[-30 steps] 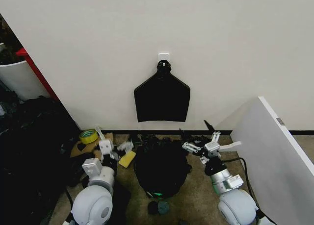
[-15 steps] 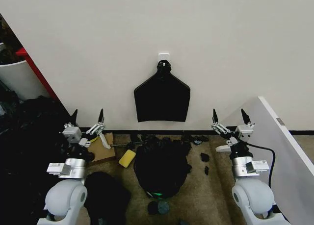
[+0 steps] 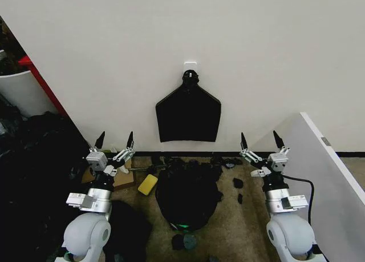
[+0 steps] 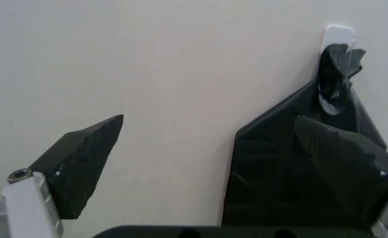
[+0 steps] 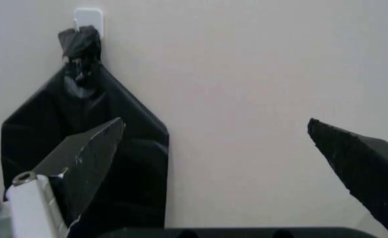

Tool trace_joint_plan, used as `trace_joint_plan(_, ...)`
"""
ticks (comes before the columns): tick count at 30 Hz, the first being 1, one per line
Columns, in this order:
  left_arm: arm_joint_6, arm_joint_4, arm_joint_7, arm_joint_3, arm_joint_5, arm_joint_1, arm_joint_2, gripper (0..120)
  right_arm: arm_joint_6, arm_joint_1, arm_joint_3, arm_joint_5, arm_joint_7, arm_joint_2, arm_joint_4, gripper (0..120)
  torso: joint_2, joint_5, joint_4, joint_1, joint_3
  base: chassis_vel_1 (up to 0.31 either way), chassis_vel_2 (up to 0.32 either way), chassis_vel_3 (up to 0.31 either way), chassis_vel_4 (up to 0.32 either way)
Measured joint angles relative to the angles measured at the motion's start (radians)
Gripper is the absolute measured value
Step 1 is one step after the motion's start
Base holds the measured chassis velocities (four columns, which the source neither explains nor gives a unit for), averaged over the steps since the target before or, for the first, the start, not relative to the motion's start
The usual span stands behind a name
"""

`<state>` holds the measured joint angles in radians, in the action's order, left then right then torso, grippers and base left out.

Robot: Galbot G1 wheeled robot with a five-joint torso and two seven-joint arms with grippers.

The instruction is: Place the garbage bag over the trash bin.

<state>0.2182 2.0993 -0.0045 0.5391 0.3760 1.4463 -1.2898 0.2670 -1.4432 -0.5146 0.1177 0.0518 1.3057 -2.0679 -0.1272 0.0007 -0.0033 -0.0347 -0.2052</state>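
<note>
- Sitting on the floor in front of the wall, midway between the two arms, is the trash bin, while the garbage bag (image 3: pixel 188 194) hangs from the white hook on the wall; you can see only a sliver of the bin's pale green base at the bottom edge.
- Judging from the bag still hanging there, you have yet to take it off its hook.
- You have the left gripper (image 3: pixel 114 142) raised to the left of the bin with its jaws spread wide and holding nothing; its wrist view faces the wall.
- You have the right gripper (image 3: pixel 259 141) raised to the right of the bin, jaws likewise spread and empty.
- Watch the flat black garbage bag hanging from a white hook (image 3: pixel 190 65) above the bin: both wrist cameras face it, and it is the bag to reach for.
- Watch for slack plastic when you cover the bin, since the bag is thin and floppy.
- Around the bin lie small black scraps (image 3: pixel 238 183), a yellow sponge (image 3: pixel 147 184) and a white panel (image 3: pixel 319 170) at your right.
- No brand, label or writing can be read anywhere.
</note>
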Motion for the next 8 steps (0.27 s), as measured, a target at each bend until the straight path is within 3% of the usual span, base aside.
trace_joint_plan(8, -0.009, -0.016, -0.029, -0.006, -0.028, 0.013, 0.0, 100, -0.021, 0.0, 0.002, -0.014, 0.013, 0.0, 0.002, 100, 0.0, 0.0, 0.0001, 0.0, 0.0, 0.0, 0.0, 0.0, 0.0)
